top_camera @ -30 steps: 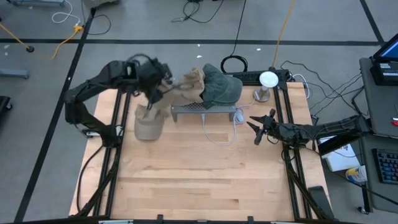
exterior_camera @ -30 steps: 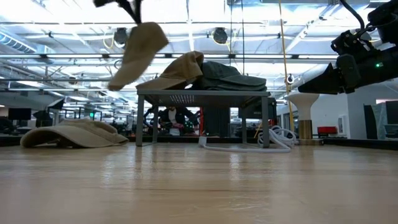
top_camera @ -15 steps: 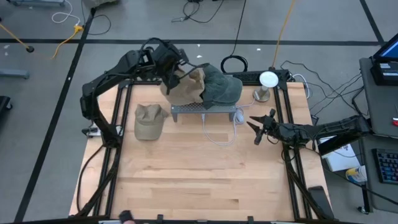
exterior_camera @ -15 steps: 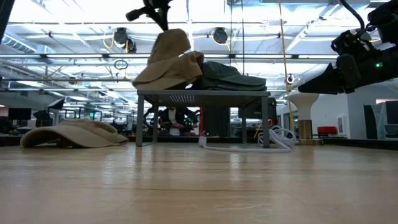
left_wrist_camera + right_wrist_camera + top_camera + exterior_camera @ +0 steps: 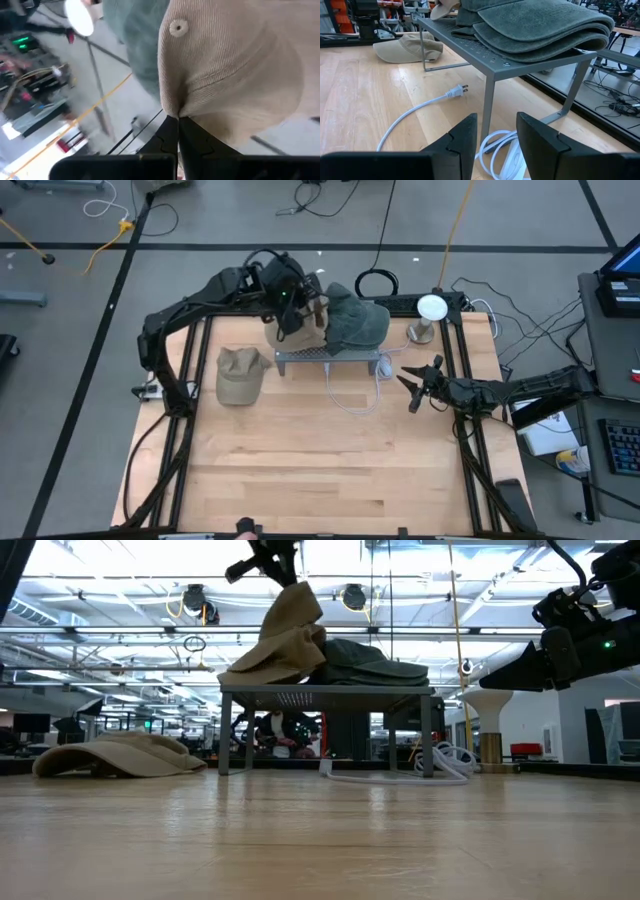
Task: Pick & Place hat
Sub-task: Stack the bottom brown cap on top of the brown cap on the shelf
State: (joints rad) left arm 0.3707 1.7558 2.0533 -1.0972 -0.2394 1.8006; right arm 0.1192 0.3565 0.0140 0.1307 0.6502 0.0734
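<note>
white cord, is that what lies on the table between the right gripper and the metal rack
Yes. In the right wrist view the white cord with its plug lies on the wooden table between the open right gripper and the metal rack.

Tan corduroy hat (image 5: 300,323) is hanging beside dark green hats (image 5: 355,320) on the grey perforated rack (image 5: 330,357), another tan cap (image 5: 239,374) is lying on pale wood table (image 5: 330,460), white cable (image 5: 427,107) trailing

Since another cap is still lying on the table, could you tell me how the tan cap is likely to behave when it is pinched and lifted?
Probably floppy: the tan cap sags and creases from the left gripper, which pinches only a fold. It likely is light, since that small pinch carries it. Set on the metal rack, it may slump against the green caps.
</note>
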